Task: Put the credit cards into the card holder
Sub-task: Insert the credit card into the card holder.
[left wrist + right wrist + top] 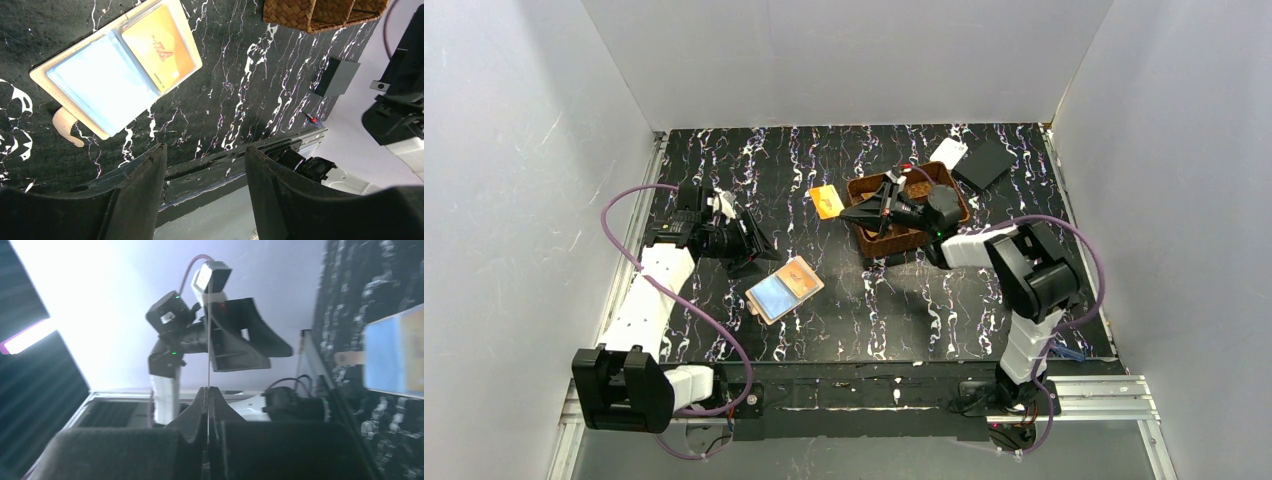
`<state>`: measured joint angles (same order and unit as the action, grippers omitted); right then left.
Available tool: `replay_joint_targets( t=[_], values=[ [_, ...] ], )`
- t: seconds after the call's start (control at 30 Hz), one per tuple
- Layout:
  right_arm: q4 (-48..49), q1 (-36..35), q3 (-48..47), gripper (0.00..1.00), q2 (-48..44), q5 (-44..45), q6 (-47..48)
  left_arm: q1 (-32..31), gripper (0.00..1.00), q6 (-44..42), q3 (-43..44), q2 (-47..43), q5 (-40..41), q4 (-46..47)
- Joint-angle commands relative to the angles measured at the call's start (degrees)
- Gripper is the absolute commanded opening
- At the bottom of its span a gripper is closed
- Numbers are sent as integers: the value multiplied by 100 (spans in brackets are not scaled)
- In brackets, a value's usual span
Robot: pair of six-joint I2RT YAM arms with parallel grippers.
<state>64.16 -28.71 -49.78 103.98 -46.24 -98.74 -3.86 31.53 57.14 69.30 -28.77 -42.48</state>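
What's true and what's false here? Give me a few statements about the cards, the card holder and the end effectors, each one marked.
1. The card holder lies open on the table. True.
2. The left end effector grips a card. False: its jaws stand open with nothing between them.
3. The right end effector is shut on an orange credit card. True.
4. The card holder sits inside the woven basket. False: it lies on the table, apart from it.
5. The card holder has no card in it. False: a second orange card sits in one half.
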Motion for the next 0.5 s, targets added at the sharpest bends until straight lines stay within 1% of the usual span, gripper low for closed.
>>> replay_joint_targets(
  t=[0.0, 0.1, 0.2, 0.3, 0.37, 0.43, 0.47],
  values=[
    [2868, -302, 22, 1, 410, 251, -2170, 32, 57, 57, 133, -216, 62, -173],
    [2130, -477, 63, 1, 411, 224, -1392, 61, 53, 235, -35, -133, 462, -203],
    [1057, -646, -4, 1, 305, 207, -345, 135, 48, 437, -318, 65, 647, -80],
    [-784, -825, -242, 1, 123, 184, 1242, 233, 44, 664, -743, 212, 525, 329],
    [-2032, -920, -498, 1, 48, 198, 2466, 245, 43, 708, -1001, 297, 474, 604],
    [-3335, -1014, -979, 1, 116, -16, 3839, 245, 39, 647, -1139, 391, 441, 805],
    [-4233, -1056, -1313, 1, 231, -157, 4523, 245, 38, 603, -1162, 441, 480, 840]
  ],
)
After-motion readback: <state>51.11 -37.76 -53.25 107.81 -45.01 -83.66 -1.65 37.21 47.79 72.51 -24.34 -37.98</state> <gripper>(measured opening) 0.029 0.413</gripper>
